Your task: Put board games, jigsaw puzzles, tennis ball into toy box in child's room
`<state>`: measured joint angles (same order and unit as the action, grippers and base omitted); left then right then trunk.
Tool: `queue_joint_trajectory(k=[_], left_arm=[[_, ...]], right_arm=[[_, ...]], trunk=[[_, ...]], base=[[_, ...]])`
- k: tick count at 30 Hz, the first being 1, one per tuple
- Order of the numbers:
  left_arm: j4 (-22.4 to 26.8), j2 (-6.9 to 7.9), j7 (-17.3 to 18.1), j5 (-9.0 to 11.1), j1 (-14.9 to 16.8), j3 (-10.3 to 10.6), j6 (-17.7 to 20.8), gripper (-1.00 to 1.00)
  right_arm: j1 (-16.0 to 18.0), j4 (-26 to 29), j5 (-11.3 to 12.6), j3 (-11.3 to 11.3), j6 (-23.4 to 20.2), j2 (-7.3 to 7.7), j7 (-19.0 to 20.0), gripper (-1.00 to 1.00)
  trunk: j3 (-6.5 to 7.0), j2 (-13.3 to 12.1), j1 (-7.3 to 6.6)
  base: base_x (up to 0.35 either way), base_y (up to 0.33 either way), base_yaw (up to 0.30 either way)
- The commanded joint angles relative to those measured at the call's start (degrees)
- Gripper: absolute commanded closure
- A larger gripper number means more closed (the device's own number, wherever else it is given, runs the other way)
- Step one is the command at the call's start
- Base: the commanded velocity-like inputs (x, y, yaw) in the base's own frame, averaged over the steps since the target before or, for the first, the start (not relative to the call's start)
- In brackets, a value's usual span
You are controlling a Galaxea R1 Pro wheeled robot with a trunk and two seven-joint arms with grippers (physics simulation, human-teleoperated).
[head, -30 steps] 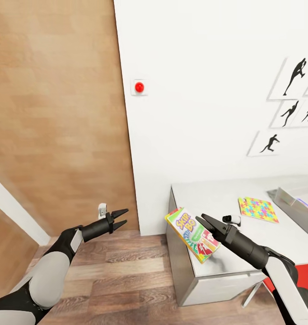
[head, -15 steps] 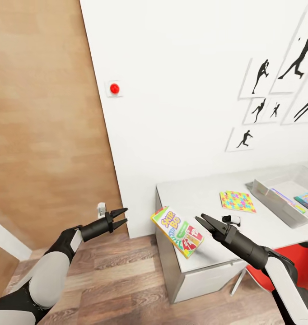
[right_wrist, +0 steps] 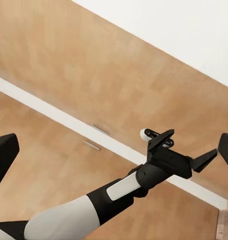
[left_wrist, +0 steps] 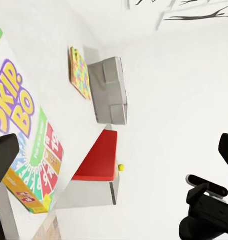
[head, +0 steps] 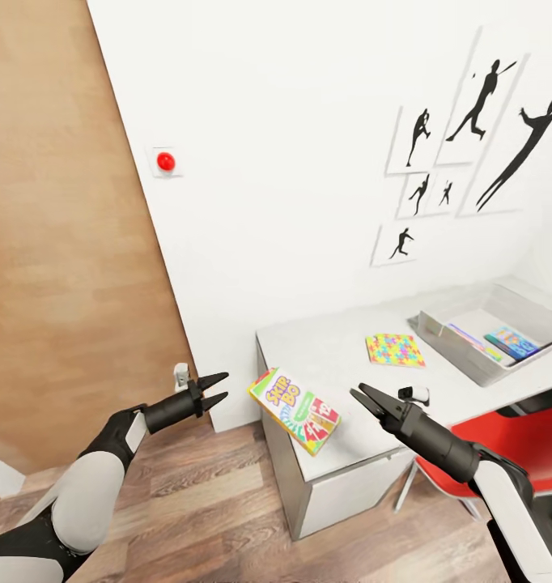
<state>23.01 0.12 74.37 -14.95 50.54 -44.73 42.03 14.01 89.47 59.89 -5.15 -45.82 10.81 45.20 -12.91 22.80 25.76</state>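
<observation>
The head view has swung right since the earlier frames, so the table [head: 341,356], 1 jigsaw puzzle [head: 395,350] and the toy box [head: 543,312] at the far right now sit fuller in frame; the things themselves have not moved. The Skip-Bo box [head: 295,400] overhangs the table's near left corner. Left gripper [head: 218,390] and right gripper [head: 360,397] both hang spread apart, holding nothing, so that game remains to collect.
</observation>
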Motion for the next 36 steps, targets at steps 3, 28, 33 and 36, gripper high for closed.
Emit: queue_joint_trajectory(k=[3,28,33,36], left_arm=[[0.02,-0.03,0.42,-0.60,0.08,-0.45,0.54,-1.00],[0.02,0.05,0.42,-0.60,0.08,-0.52,0.62,-1.00],[0.02,0.06,0.42,-0.60,0.08,-0.50,0.64,-1.00],[0.02,0.06,0.42,-0.60,0.08,-0.52,0.66,-1.00]], right_arm=[[0.05,0.01,0.32,-0.03,-0.32,0.00,-0.61,-1.00],[0.05,0.01,-0.01,0.01,-0.32,-0.85,-1.08,-1.00],[0.05,0.01,0.02,0.04,-0.32,-0.92,-1.08,-1.00],[0.05,0.01,0.04,0.01,-0.32,-1.09,-1.08,-1.00]], trunk=[[-0.10,0.12,0.02],[0.99,0.12,0.02],[1.05,0.12,0.02],[1.07,0.12,0.02]], base=[[-0.063,0.040,-0.041],[-0.005,0.060,-0.124],[0.000,0.066,-0.027],[0.000,0.206,-0.017]])
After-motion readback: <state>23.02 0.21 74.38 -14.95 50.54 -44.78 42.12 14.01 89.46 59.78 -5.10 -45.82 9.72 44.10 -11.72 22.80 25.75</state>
